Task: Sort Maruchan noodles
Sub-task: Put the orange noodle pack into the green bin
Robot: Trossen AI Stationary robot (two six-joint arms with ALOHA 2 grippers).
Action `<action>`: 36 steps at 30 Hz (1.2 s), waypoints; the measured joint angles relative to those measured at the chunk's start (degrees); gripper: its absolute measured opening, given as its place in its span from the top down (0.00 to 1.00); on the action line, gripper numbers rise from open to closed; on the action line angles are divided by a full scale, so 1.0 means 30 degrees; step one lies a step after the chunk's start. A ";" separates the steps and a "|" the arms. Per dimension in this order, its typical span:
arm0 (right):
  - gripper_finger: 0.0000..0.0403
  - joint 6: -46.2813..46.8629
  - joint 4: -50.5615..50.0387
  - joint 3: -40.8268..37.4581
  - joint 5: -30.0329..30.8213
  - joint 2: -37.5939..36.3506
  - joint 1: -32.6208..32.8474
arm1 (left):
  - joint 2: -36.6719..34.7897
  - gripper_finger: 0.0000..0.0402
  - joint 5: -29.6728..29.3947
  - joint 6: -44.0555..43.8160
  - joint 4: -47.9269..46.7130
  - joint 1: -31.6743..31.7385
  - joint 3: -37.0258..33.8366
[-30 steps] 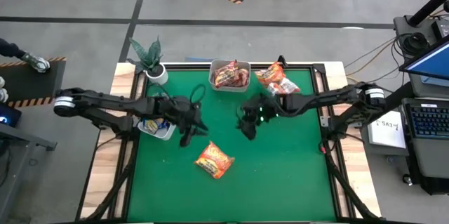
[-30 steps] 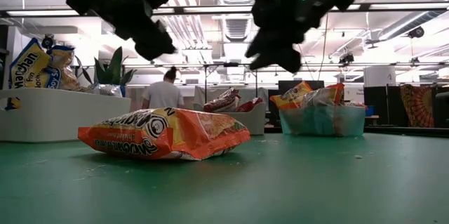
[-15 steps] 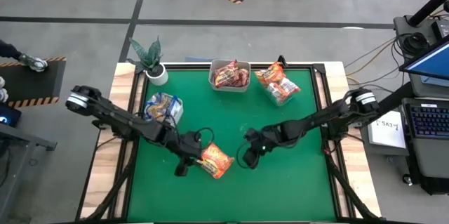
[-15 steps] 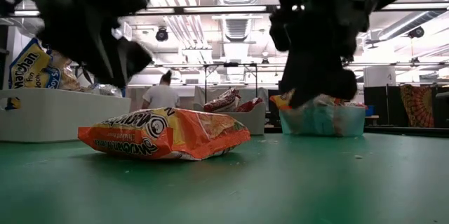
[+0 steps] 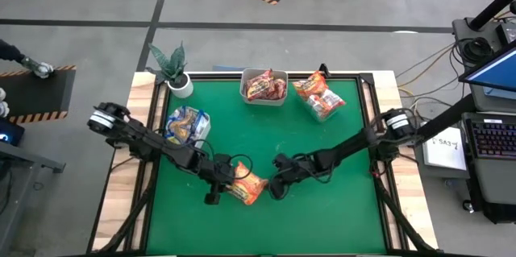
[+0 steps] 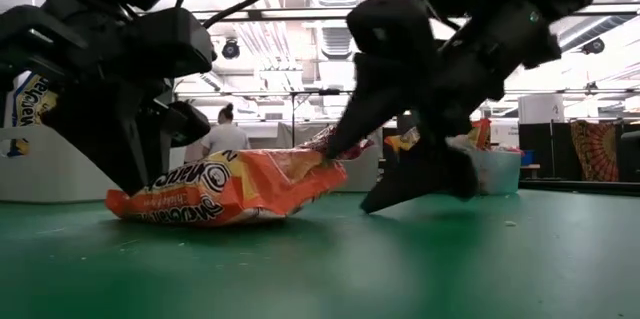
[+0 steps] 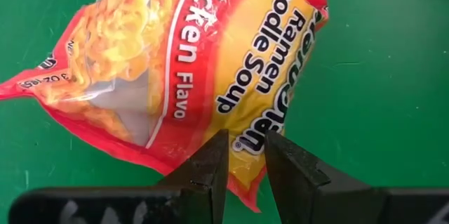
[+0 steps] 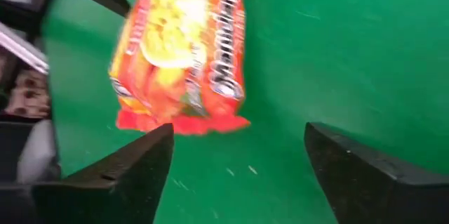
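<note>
One orange-yellow Maruchan noodle packet (image 5: 247,186) lies flat on the green mat. My left gripper (image 5: 216,191) is low at the packet's left end. Its fingers stand a narrow gap apart over the packet's sealed edge (image 7: 242,155). My right gripper (image 5: 276,186) is low at the packet's right end with its fingers wide open (image 8: 238,147). The packet lies just ahead of those fingertips, not between them. Other packets sit in three tubs at the back and left. My left gripper slants down from the table's left onto the packet's sealed end (image 7: 242,155), and a strip of wrapper shows in the narrow gap between its fingertips (image 7: 210,155). I cannot tell whether the tips touch it. The packet's underside lies on the mat.
A white tub with blue-and-white packets (image 5: 187,124) stands at the left. A tub of dark red packets (image 5: 264,86) and a tub of orange ones (image 5: 321,96) stand at the back. A potted plant (image 5: 171,68) is at the far left corner. A person (image 6: 225,134) stands in the room behind.
Both grippers have come down and toward the table's near edge, ending at opposite ends of the packet. My right gripper has rolled and opened wide. The packet's end toward my right gripper now stands a little higher off the mat than before.
</note>
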 joint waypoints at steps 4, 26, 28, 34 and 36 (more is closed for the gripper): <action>0.18 -0.0318 0.3218 -0.0007 0.0018 0.1239 -0.0038 | 0.0198 0.81 -0.0643 -0.0124 0.0232 -0.0021 0.0007; 0.41 -0.2157 0.8870 0.1010 0.0862 0.3816 -0.0317 | 0.0902 0.81 -0.1056 -0.0387 0.1702 -0.0015 -0.0007; 0.48 -0.2218 0.8872 0.1010 0.0915 0.3816 -0.0328 | 0.0902 0.81 -0.1063 -0.0387 0.1684 -0.0015 -0.0007; 0.63 -0.2566 0.8801 0.1010 0.0970 0.3744 -0.0328 | 0.0592 0.81 -0.1164 0.0154 0.1400 -0.0015 -0.0015; 0.67 -0.2863 0.8764 0.0999 0.0979 0.3658 -0.0335 | 0.0373 0.81 -0.1180 0.0387 0.1294 -0.0015 -0.0022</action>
